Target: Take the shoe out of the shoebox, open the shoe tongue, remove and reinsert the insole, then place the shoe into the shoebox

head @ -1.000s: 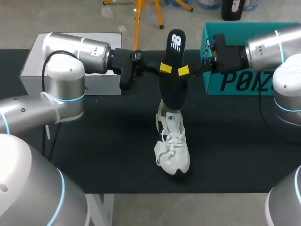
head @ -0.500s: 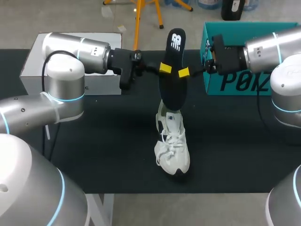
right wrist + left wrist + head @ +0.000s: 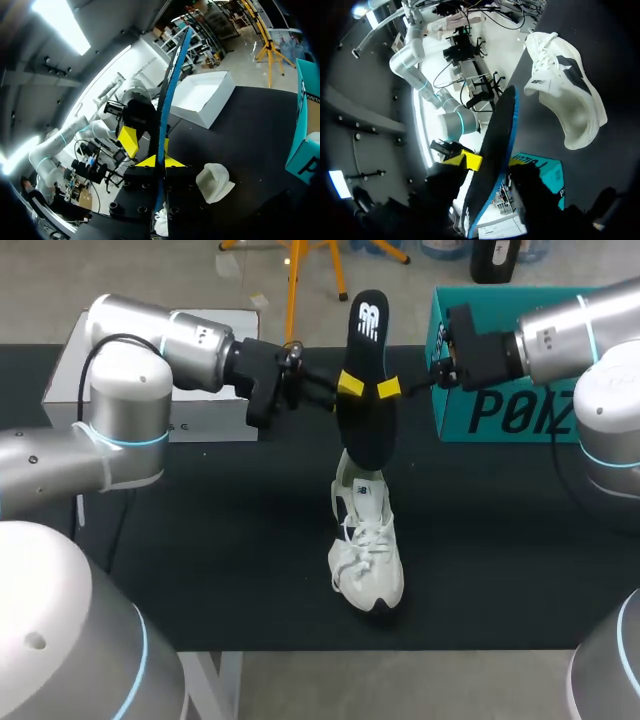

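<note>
A black insole with a blue edge stands upright in the air over the white sneaker, which lies on the black table. My right gripper comes in from the right and is shut on the insole's edge; in the right wrist view its yellow tips clamp the insole. My left gripper is at the insole's other side. In the left wrist view it stands open, with the insole between its fingers and a gap beside it. The teal shoebox stands at the back right.
A white box lid lies at the back left, behind my left arm. The sneaker rests below and ahead of my right gripper. The table's front edge runs just in front of the sneaker's toe.
My right gripper has shut on the insole, and my left gripper's fingers have then spread off it. The insole has risen slightly. The left arm's elbow has shifted.
</note>
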Robot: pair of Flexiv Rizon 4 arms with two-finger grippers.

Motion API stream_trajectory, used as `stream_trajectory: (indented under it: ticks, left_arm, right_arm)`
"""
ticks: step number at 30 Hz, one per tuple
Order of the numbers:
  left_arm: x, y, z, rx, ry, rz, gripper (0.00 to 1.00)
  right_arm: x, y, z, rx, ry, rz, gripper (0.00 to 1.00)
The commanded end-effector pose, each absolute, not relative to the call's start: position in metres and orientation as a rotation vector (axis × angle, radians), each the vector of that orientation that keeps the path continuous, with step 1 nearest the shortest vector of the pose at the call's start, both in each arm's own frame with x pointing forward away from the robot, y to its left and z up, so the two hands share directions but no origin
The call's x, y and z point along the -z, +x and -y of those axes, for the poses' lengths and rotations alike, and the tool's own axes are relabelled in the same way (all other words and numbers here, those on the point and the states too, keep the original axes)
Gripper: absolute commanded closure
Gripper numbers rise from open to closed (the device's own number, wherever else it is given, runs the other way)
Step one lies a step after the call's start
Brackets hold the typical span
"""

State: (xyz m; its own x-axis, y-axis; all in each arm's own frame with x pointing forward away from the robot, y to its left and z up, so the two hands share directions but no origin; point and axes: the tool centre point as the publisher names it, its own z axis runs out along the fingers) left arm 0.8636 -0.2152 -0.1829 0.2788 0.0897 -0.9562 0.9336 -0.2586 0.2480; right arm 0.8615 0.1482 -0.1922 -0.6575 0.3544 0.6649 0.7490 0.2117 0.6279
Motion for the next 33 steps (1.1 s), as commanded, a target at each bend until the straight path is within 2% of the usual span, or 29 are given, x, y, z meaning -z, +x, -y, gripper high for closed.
stream_trajectory:
  ticks: [1,9,33]
  left_arm:
    - [0.174,0.826,0.177,1.121,1.577,-1.100,0.00]
    - [0.172,0.791,0.138,1.234,1.487,-1.222,0.00]
    - [0.172,0.791,0.138,1.234,1.487,-1.222,0.00]
  right_arm:
    - [0.194,0.865,-0.149,1.416,-1.036,2.126,1.00]
    - [0.190,0.866,-0.146,1.428,-1.085,2.109,1.00]
    - [0.189,0.866,-0.147,1.448,-1.094,2.094,1.00]
